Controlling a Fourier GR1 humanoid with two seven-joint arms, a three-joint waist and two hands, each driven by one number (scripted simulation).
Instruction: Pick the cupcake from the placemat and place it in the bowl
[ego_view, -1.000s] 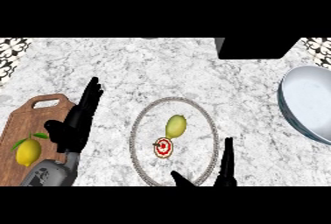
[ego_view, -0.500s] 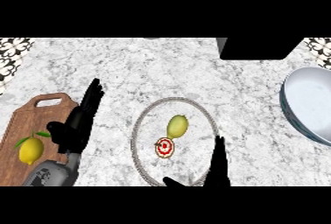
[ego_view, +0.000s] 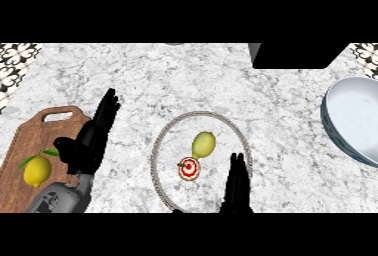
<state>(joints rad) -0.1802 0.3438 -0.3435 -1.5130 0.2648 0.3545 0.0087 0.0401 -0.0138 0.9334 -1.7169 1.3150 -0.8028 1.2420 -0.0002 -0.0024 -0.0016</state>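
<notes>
The cupcake (ego_view: 190, 168), small with a red-and-white swirled top, sits on the round marble-patterned placemat (ego_view: 166, 145) with a rope rim. Just behind it on the mat lies a yellow-green lemon-shaped fruit (ego_view: 204, 144). My right hand (ego_view: 236, 187) rises from the lower edge with straight fingers, just right of the cupcake and over the mat's right part, holding nothing. My left hand (ego_view: 92, 140) rests open to the left of the mat, fingers pointing up. The pale blue bowl (ego_view: 354, 125) is at the right edge, partly cut off.
A wooden cutting board (ego_view: 33, 150) lies at the left with a yellow lemon (ego_view: 37, 170) on it. A dark box (ego_view: 295, 54) stands at the back right. Patterned tiles show in both top corners.
My right hand has slid left and up from the mat's lower right toward the cupcake, its fingers now straighter. The left hand, cupcake and fruit have not moved.
</notes>
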